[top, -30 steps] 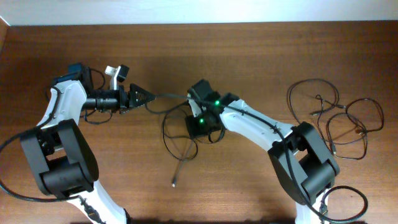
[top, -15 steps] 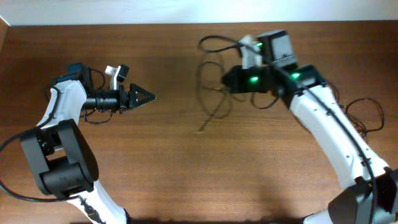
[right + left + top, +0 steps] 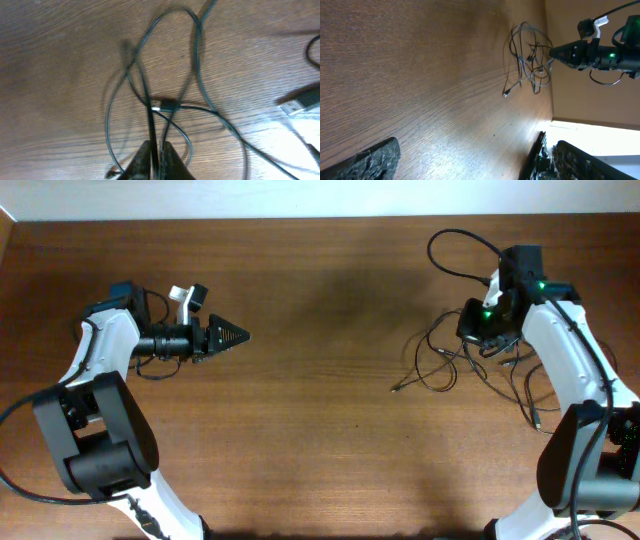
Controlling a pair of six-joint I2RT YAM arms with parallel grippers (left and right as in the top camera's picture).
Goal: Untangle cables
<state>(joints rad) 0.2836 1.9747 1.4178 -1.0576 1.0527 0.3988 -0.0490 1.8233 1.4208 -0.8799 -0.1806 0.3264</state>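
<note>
The cables [image 3: 440, 358] are thin black wires in loose loops, hanging partly above the wooden table, at the right. One free plug end [image 3: 395, 388] trails out to the left. My right gripper [image 3: 470, 332] is raised over the table, shut on one black strand [image 3: 151, 125] that runs up between its fingertips [image 3: 156, 150]. A small plug [image 3: 162, 105] lies just ahead of them, where strands cross. My left gripper [image 3: 235, 335] hovers far to the left, open and holding nothing. From the left wrist view the bundle [image 3: 530, 55] is distant, and the fingers [image 3: 365, 160] stand wide apart.
More thin black wire [image 3: 530, 395] lies under and beyond the right arm, near the table's right edge. Another light plug [image 3: 300, 104] rests to the right of the held strand. The right arm's own thicker cable [image 3: 455, 245] arcs above its wrist.
My right arm has swung from the table's middle up and across to the right side, carrying the wire bundle along; the loops now hang partly from the gripper there. The left arm has not moved.
</note>
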